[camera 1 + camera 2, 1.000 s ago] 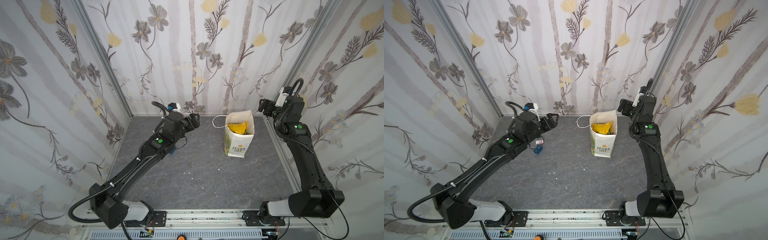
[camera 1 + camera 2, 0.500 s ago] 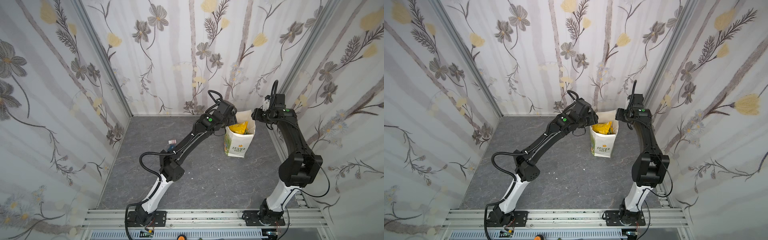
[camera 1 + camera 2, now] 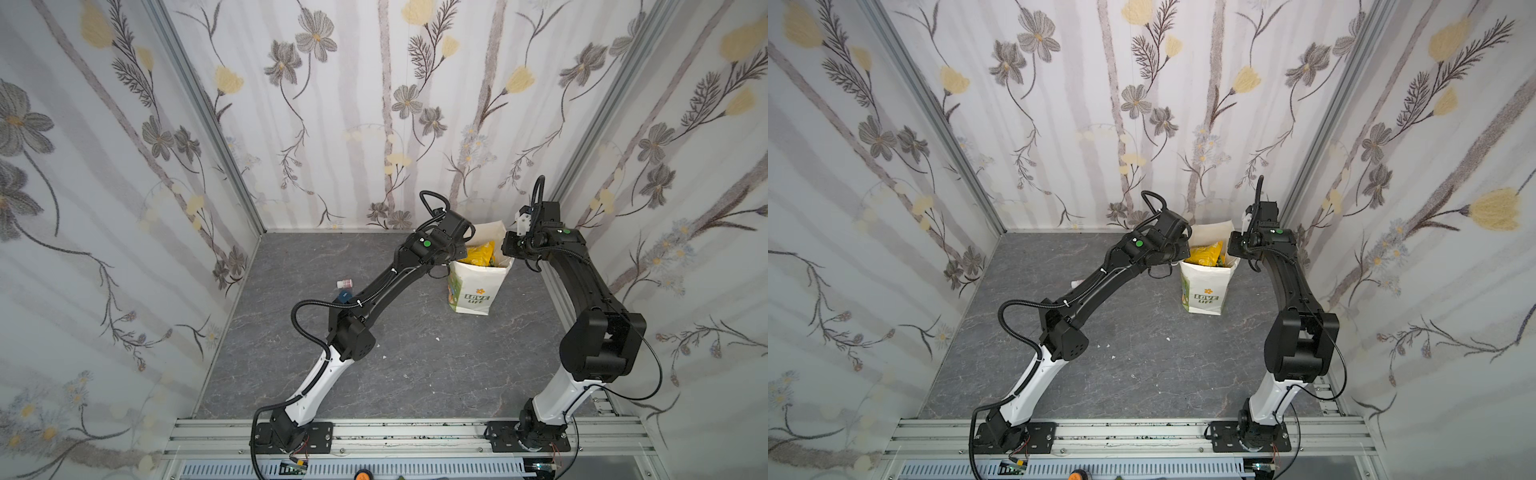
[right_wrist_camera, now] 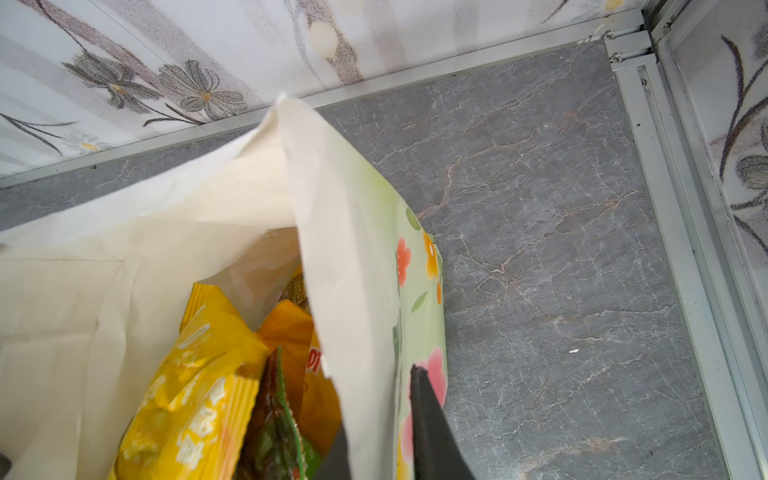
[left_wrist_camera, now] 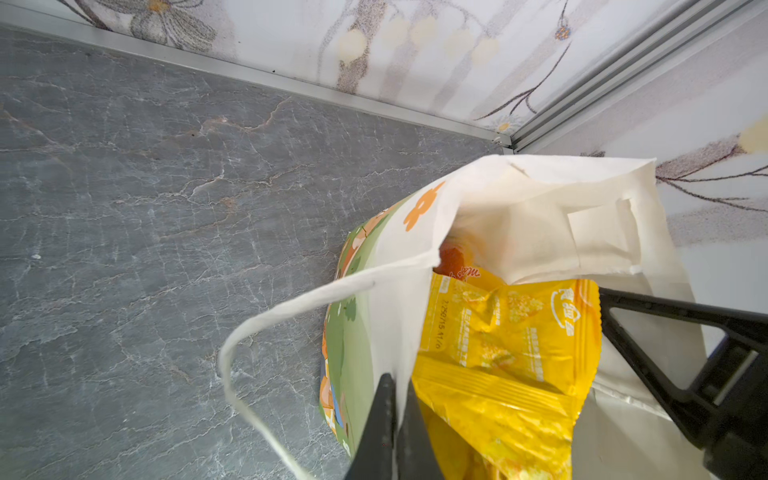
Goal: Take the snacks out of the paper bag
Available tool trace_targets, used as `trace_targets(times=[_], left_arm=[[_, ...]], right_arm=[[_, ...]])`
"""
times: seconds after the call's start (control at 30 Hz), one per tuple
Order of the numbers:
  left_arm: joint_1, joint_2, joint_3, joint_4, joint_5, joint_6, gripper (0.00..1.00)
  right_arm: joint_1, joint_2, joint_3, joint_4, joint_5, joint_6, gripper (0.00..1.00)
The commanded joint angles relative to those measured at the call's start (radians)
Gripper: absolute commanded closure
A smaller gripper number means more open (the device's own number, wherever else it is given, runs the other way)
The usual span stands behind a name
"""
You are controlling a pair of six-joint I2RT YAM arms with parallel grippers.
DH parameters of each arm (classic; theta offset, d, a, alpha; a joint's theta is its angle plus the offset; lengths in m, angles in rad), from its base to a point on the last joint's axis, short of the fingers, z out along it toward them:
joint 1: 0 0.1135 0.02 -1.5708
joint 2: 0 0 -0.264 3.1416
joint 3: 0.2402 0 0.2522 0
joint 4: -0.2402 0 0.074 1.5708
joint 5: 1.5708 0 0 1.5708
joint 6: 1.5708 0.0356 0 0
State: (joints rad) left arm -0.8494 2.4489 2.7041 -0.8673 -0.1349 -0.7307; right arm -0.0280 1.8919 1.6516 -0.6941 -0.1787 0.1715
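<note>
The white paper bag (image 3: 473,286) (image 3: 1204,286) stands upright near the back right corner, its mouth open. Snacks fill it: a yellow packet (image 3: 480,252) (image 5: 511,345) (image 4: 195,374) on top, a green packet (image 4: 278,428) and an orange one (image 4: 299,332) beside it. More lies hidden below. My left gripper (image 5: 397,399) is shut on the bag's left side wall at the rim, one finger inside and one outside. My right gripper (image 4: 378,403) is shut on the opposite flowered wall in the same way.
A white cord handle (image 5: 257,332) loops out from the bag's left side. A small pink-and-white bottle (image 3: 344,284) and a dark blue case (image 3: 344,296) lie on the grey floor left of the left arm. The back wall and the right side rail (image 4: 681,249) stand close to the bag.
Both arms swung in from the sides to the bag's mouth. Both grippers went from open to shut on opposite walls of the bag.
</note>
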Motion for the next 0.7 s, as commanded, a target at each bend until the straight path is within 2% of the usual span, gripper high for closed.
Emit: trace_targets(times=[0.0,0.13,0.27,0.33,0.47,0.67], left_arm=[[0.001,-0.013,-0.001,0.008,-0.027,0.043,1.0],[0.002,-0.06,-0.046,0.006,-0.032,0.059,1.0],[0.001,-0.171,-0.181,0.017,-0.038,0.088,1.0],[0.002,-0.246,-0.288,0.029,-0.053,0.1,1.0],[0.002,-0.463,-0.608,0.113,-0.083,0.109,1.0],[0.025,-0.797,-1.022,0.182,-0.135,0.088,1.0]], right_arm=[[0.01,-0.027,-0.018,0.059,-0.044,0.007,0.89],[0.018,-0.078,-0.076,0.109,-0.124,0.045,0.98],[0.053,-0.146,-0.163,0.172,-0.166,0.101,0.99],[0.076,-0.186,-0.213,0.205,-0.176,0.141,1.0],[0.163,-0.286,-0.329,0.309,-0.202,0.244,1.0],[0.38,-0.409,-0.449,0.453,-0.146,0.419,1.0]])
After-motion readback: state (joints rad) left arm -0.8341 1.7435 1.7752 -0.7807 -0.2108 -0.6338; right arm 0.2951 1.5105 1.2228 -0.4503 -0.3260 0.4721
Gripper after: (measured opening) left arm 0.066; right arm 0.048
